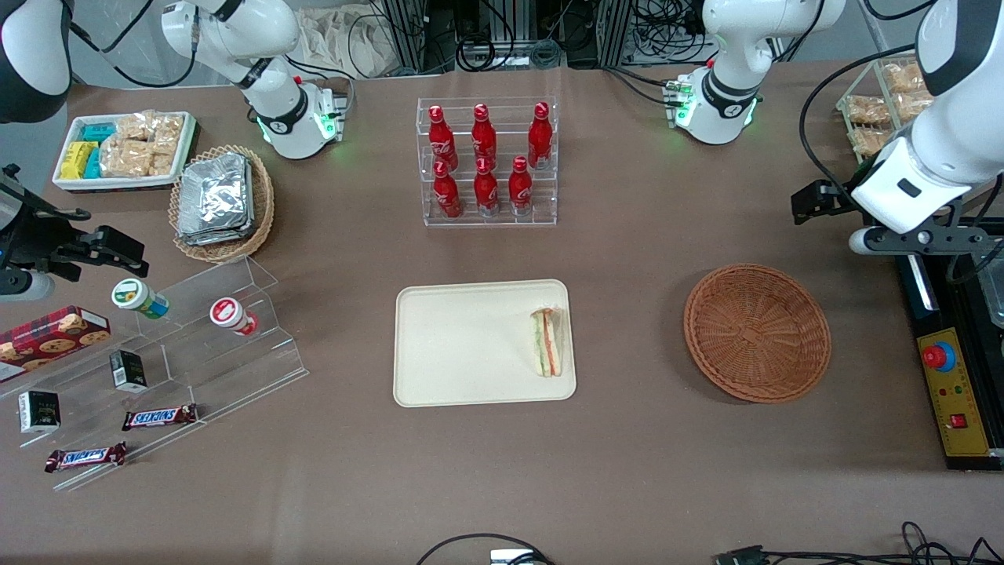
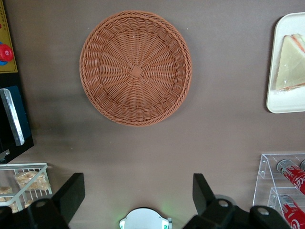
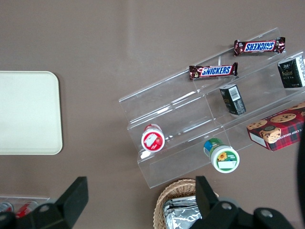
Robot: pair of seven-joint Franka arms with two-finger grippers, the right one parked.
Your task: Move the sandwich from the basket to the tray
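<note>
Sandwich (image 1: 548,342) lies on tray (image 1: 471,345), basket (image 1: 757,332) empty: task looks done. My gripper (image 2: 136,200) hangs above table beside basket, jaws apart, holding nothing.

Bars (image 3: 213,71): I read "SNICKERS" on both wrappers on the clear rack.
Bottles (image 1: 485,157): I make out Coca-Cola script on the red ones.

I'm looking at a robotics lab staging a mock shop; cables (image 1: 502,47) are trailing past the brown table (image 1: 627,471); an emergency-stop box (image 1: 953,392) is sitting alongside.
</note>
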